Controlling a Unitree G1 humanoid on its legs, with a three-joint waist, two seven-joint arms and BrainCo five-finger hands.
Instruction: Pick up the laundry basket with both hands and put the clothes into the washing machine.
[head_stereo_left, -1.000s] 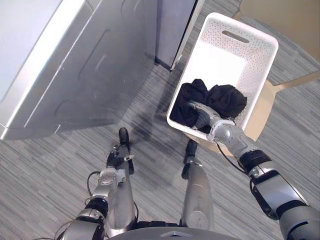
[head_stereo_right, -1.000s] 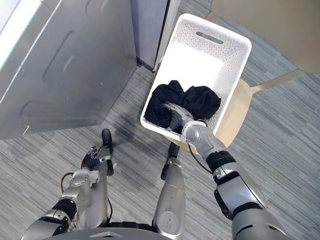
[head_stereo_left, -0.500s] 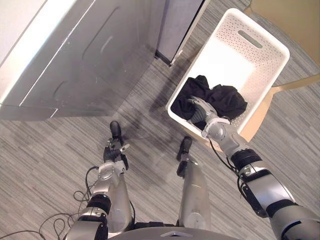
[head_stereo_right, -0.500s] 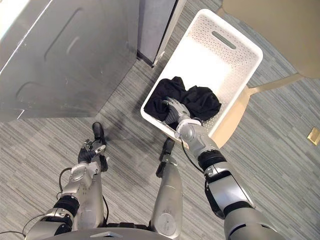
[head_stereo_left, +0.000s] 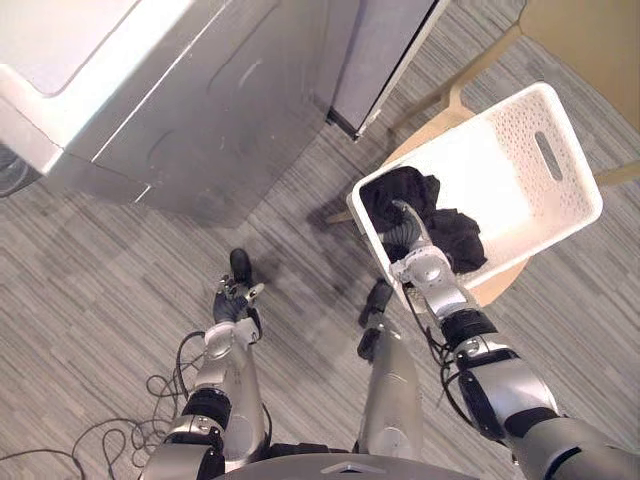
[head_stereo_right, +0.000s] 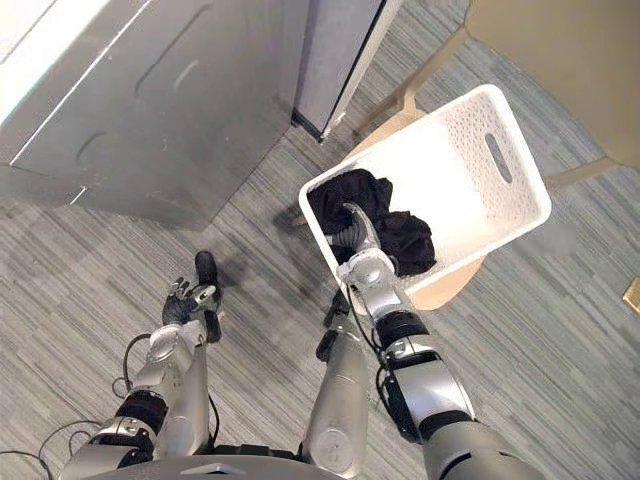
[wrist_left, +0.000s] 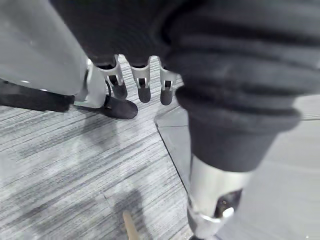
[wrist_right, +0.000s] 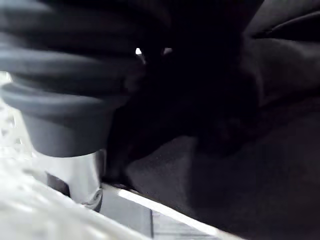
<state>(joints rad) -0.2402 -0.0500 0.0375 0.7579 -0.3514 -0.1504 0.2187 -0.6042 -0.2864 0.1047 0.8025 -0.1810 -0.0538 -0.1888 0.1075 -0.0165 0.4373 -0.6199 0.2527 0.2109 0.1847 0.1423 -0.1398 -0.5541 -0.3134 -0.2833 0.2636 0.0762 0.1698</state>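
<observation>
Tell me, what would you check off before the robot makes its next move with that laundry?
1. Right hand reaching the black clothes: ok, it rests on them inside the laundry basket.
2. Right hand's grip on the cloth: cannot tell, it is sunk in dark fabric.
3. Left hand free: ok, fingers relaxed, holding nothing, low over the floor.
4. Basket supported: ok, it sits on the wooden chair.
5. Washing machine open for loading: cannot tell.
</observation>
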